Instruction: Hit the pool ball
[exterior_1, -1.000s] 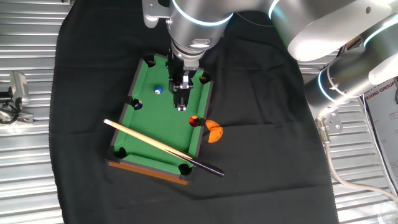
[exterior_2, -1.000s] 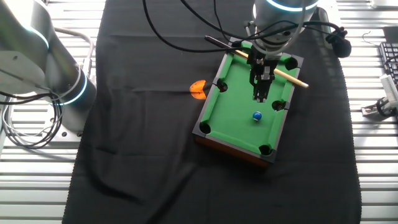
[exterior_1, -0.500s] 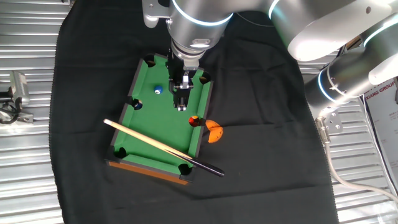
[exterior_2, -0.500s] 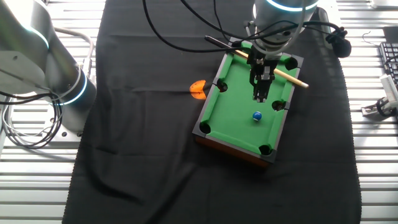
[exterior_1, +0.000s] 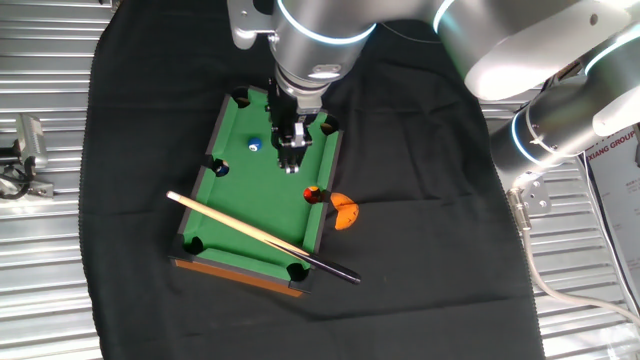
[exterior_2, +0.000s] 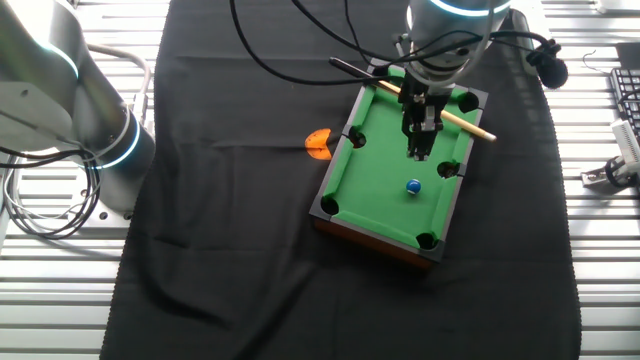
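Observation:
The pool ball (exterior_1: 254, 145) is a tiny light-blue ball with a white spot, resting on the green felt of the toy pool table (exterior_1: 240, 205). In the other fixed view the pool ball (exterior_2: 413, 186) lies just in front of my gripper (exterior_2: 420, 154). My gripper (exterior_1: 290, 166) points straight down over the felt, a short way to the right of the ball and apart from it. Its fingers are pressed together, shut, with nothing between them.
A wooden cue (exterior_1: 250, 233) lies diagonally across the table's near end. A navy ball (exterior_1: 221, 170) sits by a side pocket, a red-and-black ball (exterior_1: 313, 194) at the right rail. An orange piece (exterior_1: 345, 212) lies on the black cloth beside the table.
My gripper has hardly moved over the felt. The balls and the cue have not moved.

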